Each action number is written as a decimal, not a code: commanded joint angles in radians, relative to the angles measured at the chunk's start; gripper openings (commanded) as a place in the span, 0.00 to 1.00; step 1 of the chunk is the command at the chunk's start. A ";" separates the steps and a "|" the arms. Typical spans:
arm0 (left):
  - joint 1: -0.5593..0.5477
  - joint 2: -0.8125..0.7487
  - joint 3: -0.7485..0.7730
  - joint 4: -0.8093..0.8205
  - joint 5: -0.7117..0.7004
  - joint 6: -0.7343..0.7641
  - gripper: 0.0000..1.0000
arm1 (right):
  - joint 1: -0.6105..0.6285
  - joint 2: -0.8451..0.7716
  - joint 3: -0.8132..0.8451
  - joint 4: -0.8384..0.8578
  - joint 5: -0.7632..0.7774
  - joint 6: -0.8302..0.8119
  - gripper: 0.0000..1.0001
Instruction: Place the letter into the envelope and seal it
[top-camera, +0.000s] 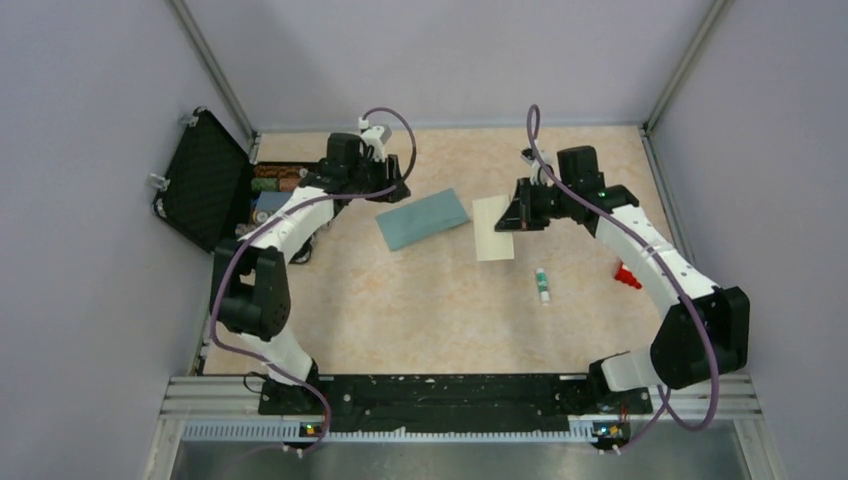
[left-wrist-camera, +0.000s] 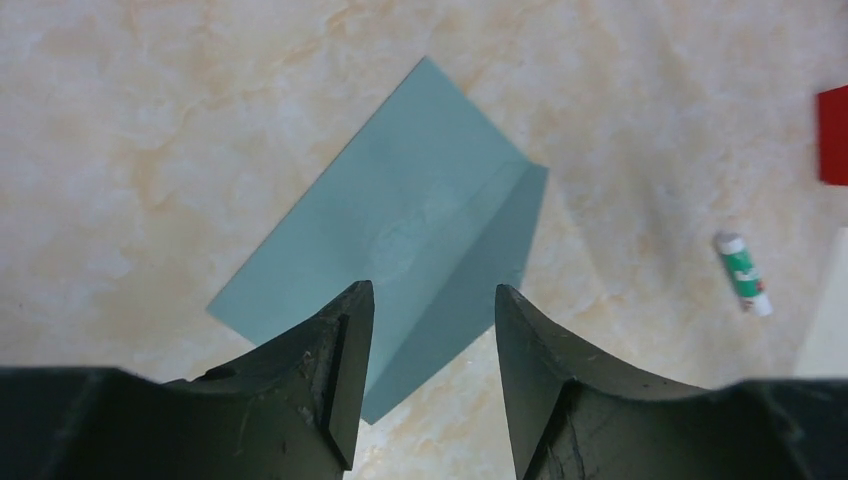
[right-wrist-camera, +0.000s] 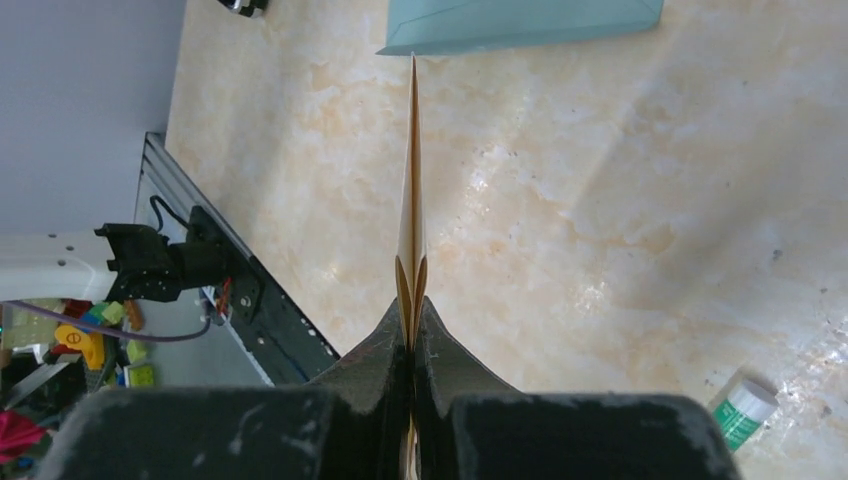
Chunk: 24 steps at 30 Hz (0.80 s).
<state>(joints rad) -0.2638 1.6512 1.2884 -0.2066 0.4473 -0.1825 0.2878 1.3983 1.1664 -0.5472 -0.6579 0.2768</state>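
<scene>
1. the counter (top-camera: 420, 320) is a beige marbled surface with all the task stuff on it. there's an open black case (top-camera: 205, 180) off its left edge.
2. the envelope (top-camera: 422, 219) lies flat on the counter around the middle, a bit left and turned diagonal. it's a teal blue-grey rectangle, roughly twice as long as wide. the left wrist view shows a darker band along one long edge. i'd guess that's the flap, but i can't tell if it's lifted or just creased.
3. the left claw (left-wrist-camera: 432, 295) hovers right over the envelope with its jaws apart, gripping nothing.
4. the letter (top-camera: 492, 235) is a pale beige sheet just right of the envelope, not inside it. the right claw (right-wrist-camera: 412, 330) is pinched tight on one edge of it. on the right wrist cam the paper runs edge-on, pointing toward the envelope's near edge.
5. a glue stick (top-camera: 541, 285) with a green label lies nearer the arms, untouched, and there's a small red thing (top-camera: 626, 274) close by the right arm.
6. progress-wise i'd call it early. the letter's picked up, but inserting and sealing are both left.
</scene>
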 joint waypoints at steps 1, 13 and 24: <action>-0.004 0.074 0.049 -0.063 -0.175 -0.018 0.52 | -0.001 -0.066 0.009 0.006 0.048 -0.009 0.00; -0.107 -0.105 -0.061 -0.354 -0.627 -0.937 0.44 | -0.057 -0.087 -0.006 0.003 0.080 -0.034 0.00; -0.141 -0.031 -0.137 -0.282 -0.527 -1.147 0.43 | -0.060 -0.060 0.030 -0.014 0.090 -0.106 0.00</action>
<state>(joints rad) -0.4038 1.5898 1.1675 -0.5312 -0.0898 -1.2594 0.2371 1.3418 1.1587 -0.5697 -0.5705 0.2100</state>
